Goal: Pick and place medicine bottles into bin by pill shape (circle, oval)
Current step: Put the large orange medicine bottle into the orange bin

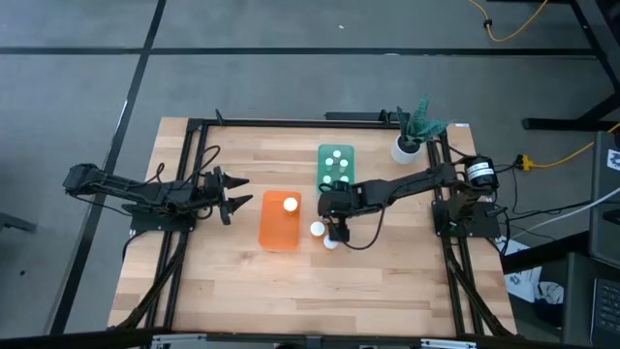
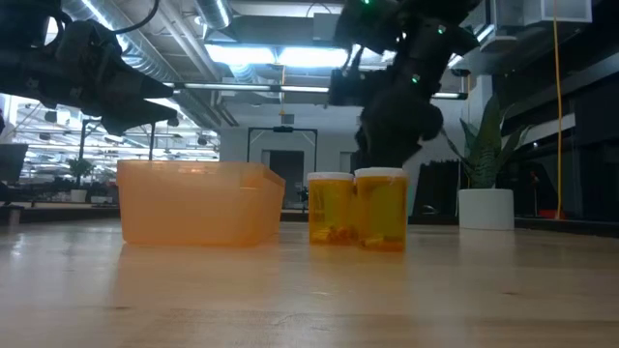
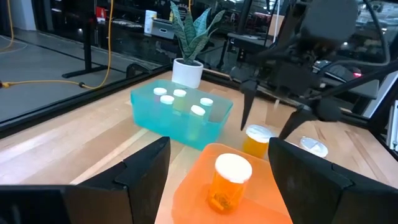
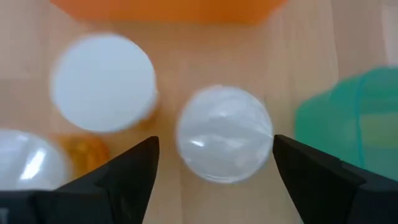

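My right gripper [image 1: 334, 231] is open and points down over the loose bottles beside the orange bin [image 1: 280, 221]. In the right wrist view its fingers stand on either side of one white cap [image 4: 224, 134] without touching it; two more caps [image 4: 102, 81] [image 4: 25, 162] lie close by. The low view shows two amber bottles [image 2: 331, 208] [image 2: 381, 208] standing upright on the table. One bottle [image 1: 290, 205] stands in the orange bin. Several caps [image 1: 337, 165] sit in the teal bin [image 1: 322, 179]. My left gripper [image 1: 232, 194] waits open, left of the orange bin.
A white plant pot [image 1: 407, 147] with a green plant stands at the table's far right corner. The two bins lie diagonally mid-table. Bare wood stretches toward the near edge [image 1: 310, 301].
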Controlling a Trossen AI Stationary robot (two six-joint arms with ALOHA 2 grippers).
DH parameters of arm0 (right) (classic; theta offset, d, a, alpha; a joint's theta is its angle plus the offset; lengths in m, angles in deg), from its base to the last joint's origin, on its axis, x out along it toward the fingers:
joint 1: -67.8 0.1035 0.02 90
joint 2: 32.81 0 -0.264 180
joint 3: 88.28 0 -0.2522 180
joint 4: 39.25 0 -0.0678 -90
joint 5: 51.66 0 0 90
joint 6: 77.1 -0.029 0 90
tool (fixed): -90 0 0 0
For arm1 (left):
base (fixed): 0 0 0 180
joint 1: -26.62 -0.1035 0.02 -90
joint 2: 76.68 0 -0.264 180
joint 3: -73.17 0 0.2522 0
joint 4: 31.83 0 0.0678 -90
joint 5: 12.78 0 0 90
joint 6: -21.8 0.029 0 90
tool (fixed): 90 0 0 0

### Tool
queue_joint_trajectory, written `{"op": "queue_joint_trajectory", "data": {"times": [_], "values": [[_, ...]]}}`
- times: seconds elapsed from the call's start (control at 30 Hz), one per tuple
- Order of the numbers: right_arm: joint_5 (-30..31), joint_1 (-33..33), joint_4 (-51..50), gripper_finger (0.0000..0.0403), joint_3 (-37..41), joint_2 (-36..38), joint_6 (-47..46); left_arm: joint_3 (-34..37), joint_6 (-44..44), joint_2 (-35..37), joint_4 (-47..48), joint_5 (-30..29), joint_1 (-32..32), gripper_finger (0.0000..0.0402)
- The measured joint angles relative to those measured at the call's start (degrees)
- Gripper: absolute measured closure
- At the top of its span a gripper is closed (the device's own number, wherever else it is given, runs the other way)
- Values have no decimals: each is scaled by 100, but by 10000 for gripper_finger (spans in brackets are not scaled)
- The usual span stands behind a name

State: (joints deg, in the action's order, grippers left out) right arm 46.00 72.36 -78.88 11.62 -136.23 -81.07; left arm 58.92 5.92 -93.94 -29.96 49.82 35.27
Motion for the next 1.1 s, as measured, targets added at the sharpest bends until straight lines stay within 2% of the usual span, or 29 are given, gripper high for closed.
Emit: {"op": "queue_joint_trajectory", "data": {"times": [0.17,1.1], "values": [[-19,8,60,88,-191,0,155,-1,1,0,32,-33,0,139],[26,-33,262,94,-210,-327,302,-1,46,0,97,-59,0,139]]}}
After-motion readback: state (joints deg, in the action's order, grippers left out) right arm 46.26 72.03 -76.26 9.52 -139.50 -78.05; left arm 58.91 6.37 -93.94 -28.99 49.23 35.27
